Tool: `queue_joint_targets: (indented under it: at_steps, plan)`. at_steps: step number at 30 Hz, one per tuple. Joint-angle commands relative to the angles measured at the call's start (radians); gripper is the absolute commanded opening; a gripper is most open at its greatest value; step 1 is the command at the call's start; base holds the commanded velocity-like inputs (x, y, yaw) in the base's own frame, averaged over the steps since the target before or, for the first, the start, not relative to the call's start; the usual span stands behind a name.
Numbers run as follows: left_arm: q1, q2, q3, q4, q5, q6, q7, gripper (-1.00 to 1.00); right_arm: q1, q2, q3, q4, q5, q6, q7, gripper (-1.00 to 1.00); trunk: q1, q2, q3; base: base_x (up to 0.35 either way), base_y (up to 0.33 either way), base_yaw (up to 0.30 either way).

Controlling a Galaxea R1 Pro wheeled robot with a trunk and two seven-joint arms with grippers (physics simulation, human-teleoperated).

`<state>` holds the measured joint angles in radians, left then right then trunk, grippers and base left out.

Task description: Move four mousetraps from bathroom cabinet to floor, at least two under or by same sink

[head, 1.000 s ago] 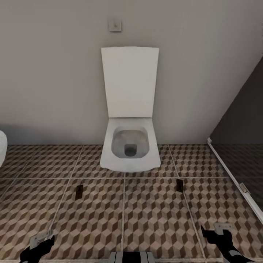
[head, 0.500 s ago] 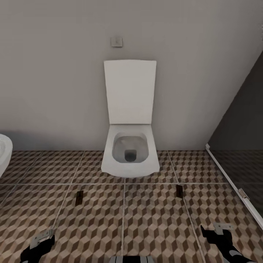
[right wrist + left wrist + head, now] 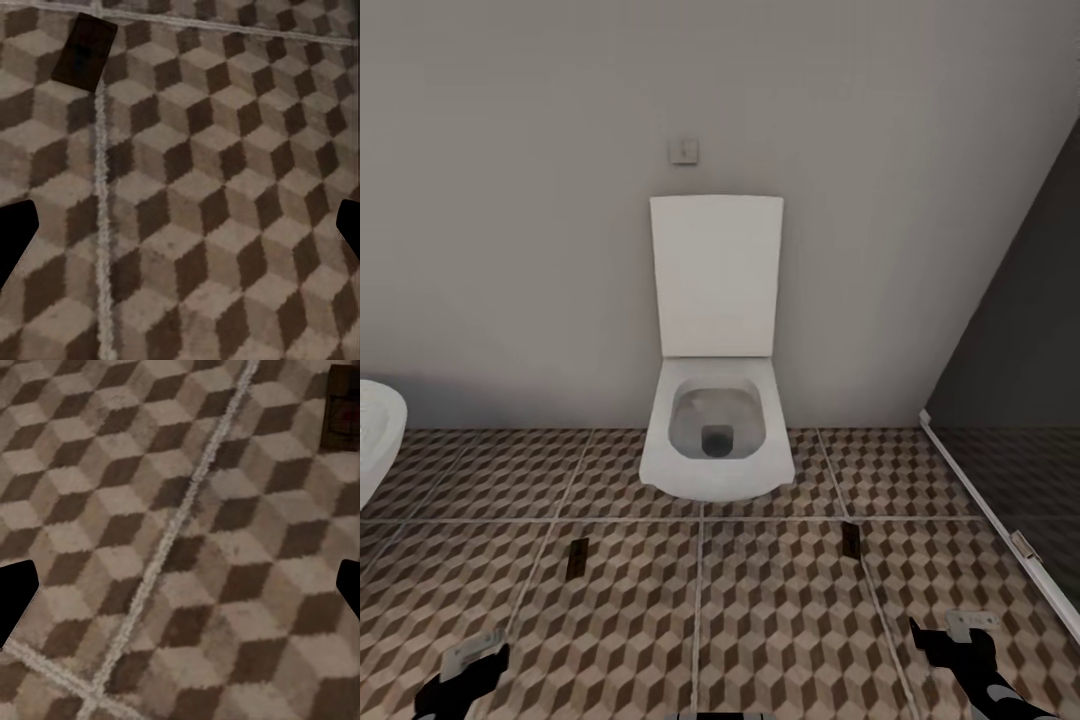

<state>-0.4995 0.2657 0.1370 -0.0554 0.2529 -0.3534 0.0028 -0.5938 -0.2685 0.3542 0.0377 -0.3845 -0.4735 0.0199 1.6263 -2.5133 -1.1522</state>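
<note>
Cube-patterned brown-and-beige bathroom floor [image 3: 780,620] is seen filling less of the view than a second ago, the camera having drawn back. From left: the left gripper [image 3: 460,680] is held wide and empty; one small flat brown wooden mousetrap [image 3: 577,558] lies before the white toilet [image 3: 717,440], another [image 3: 851,539] well apart; the right gripper [image 3: 960,655] is likewise spread, empty. Neither trap is seen beside a sink.

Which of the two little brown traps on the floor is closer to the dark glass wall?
The right mousetrap, lying on the bathroom floor right of the toilet. The other mousetrap lies left, toward the white basin edge.
</note>
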Motion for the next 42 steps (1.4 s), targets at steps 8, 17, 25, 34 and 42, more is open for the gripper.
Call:
queue_joint_targets:
  at_steps: [8,17,25,34,42]
  plan:
    - [0.0,0.004,0.007,0.008,-0.008,-0.003,0.004,1.0,-0.001,0.003,0.007,0.005,-0.014,-0.003,-0.004,1.0,-0.004,0.002,0.03,0.0,0.0,0.0]
    - [0.003,0.007,0.007,0.011,-0.01,-0.001,0.01,1.0,-0.001,0.015,0.007,0.016,-0.016,-0.001,-0.005,1.0,-0.008,0.004,0.065,0.0,0.0,0.0]
    - [0.004,0.008,0.007,0.011,-0.011,0.0,0.011,1.0,-0.001,0.028,0.006,0.023,-0.016,0.0,-0.005,1.0,-0.011,0.006,0.096,0.0,0.0,0.0]
    - [0.004,0.017,0.007,0.012,-0.011,0.001,0.011,1.0,-0.001,0.044,0.006,0.034,-0.016,0.001,-0.001,1.0,-0.015,0.008,0.131,0.0,0.0,0.0]
    - [0.005,0.018,0.007,0.012,-0.011,0.002,0.012,1.0,0.005,0.078,0.006,0.036,-0.016,0.002,-0.001,1.0,-0.019,0.01,0.162,0.0,0.0,0.0]
